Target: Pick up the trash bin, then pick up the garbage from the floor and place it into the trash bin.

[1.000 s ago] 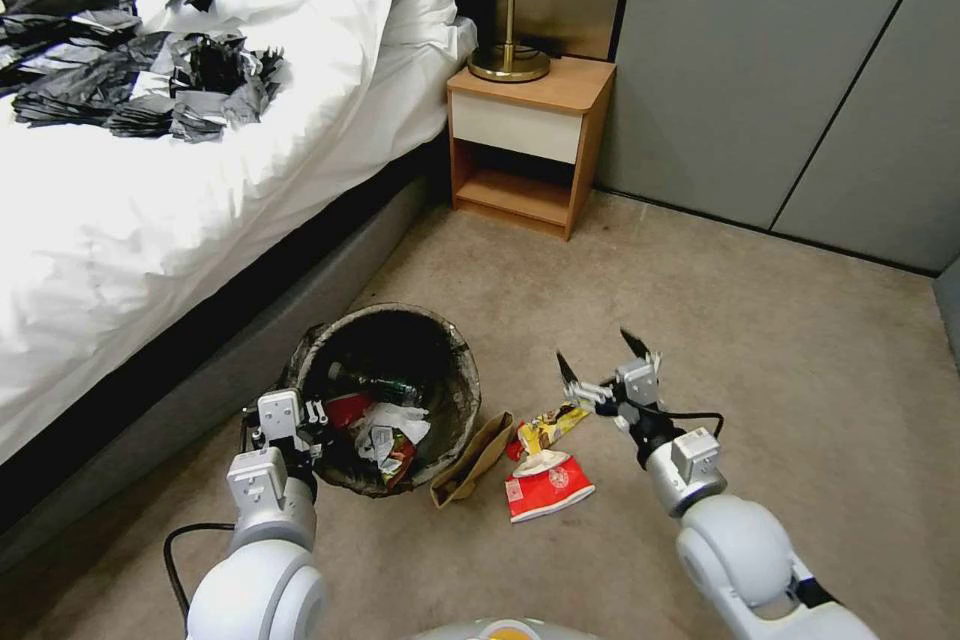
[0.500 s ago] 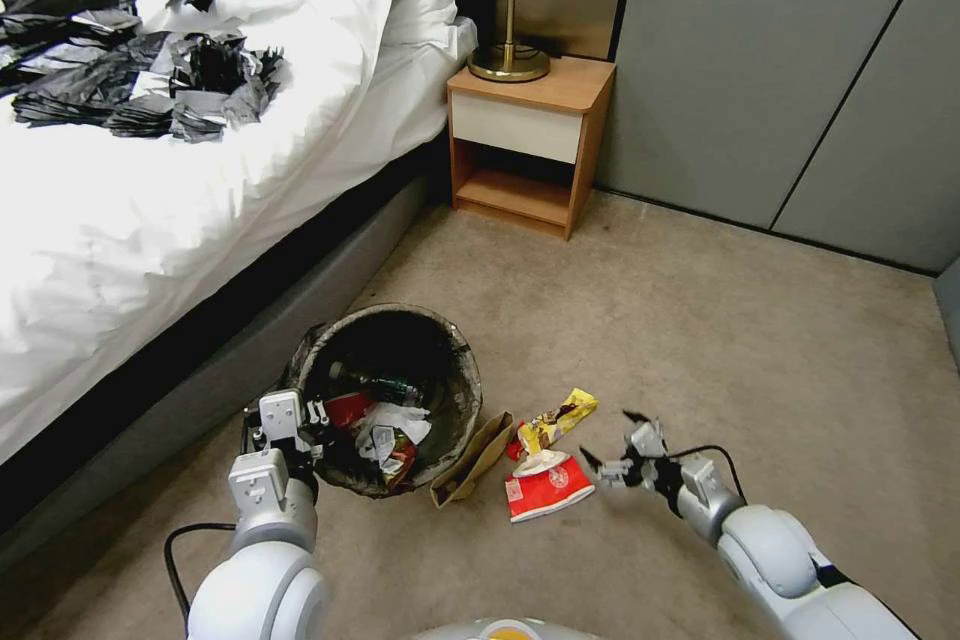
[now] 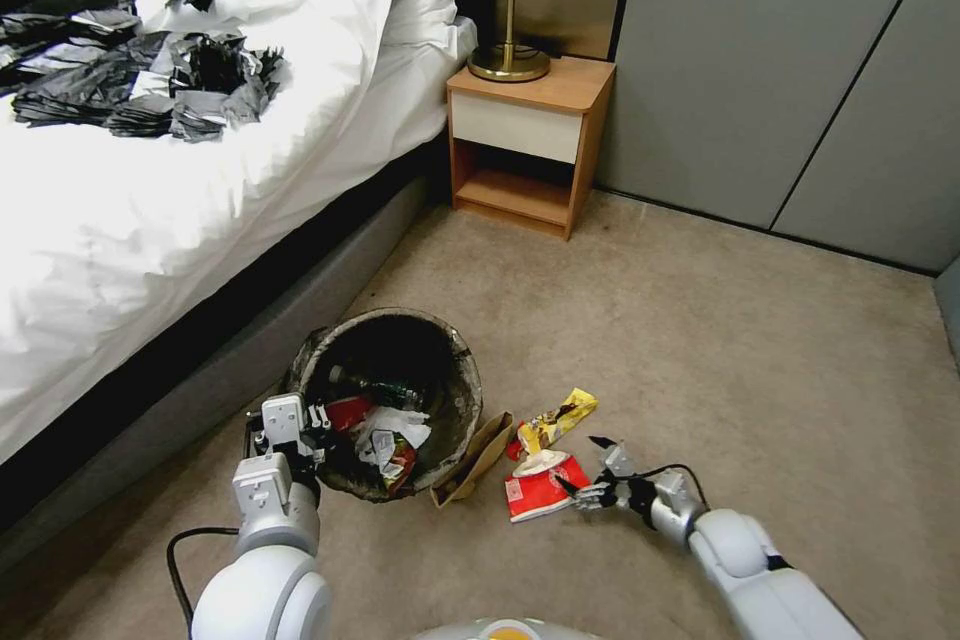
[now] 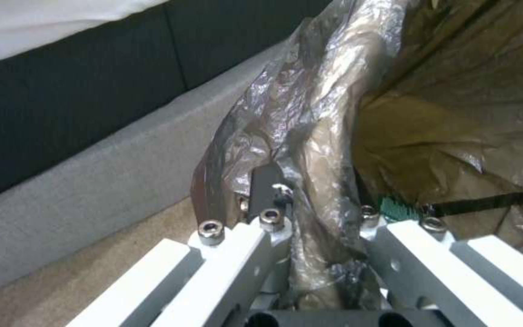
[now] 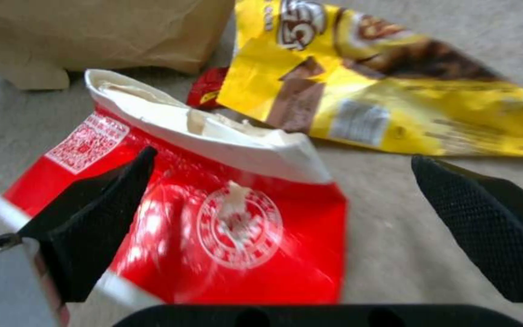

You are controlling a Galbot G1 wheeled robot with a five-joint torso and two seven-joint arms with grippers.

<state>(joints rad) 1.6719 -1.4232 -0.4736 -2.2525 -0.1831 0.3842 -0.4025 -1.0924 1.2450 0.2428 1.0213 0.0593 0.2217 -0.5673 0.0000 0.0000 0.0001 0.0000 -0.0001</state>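
- Bin (image 3: 455, 390): round, lined with a crinkled dark bag (image 4: 310, 136), on the carpet (image 3: 700, 320) beside the bed (image 3: 150, 220). We count a red packet, white tissue and a green-labelled bottle inside it.
- Our left gripper (image 3: 300, 425): at the bin's left rim, fingers pinched on the rim and the folded-over bag, one finger (image 4: 270, 186) outside the liner.
- Our right gripper (image 3: 590, 468): low over the carpet, just right of the red-and-white packet (image 3: 545, 485), fingers spread wide. In the right wrist view one pad (image 5: 101, 222) overlaps the packet (image 5: 225, 227) and the other stands off over bare carpet; we cannot tell whether either touches it.
- Yellow wrapper (image 3: 558, 418): flat on the carpet, just beyond the red packet.
- Brown paper bag (image 3: 475, 458): lying against the bin's right side, near the red packet.
- Nightstand (image 3: 528, 145): by the wall, with a brass lamp (image 3: 510, 60) on top.
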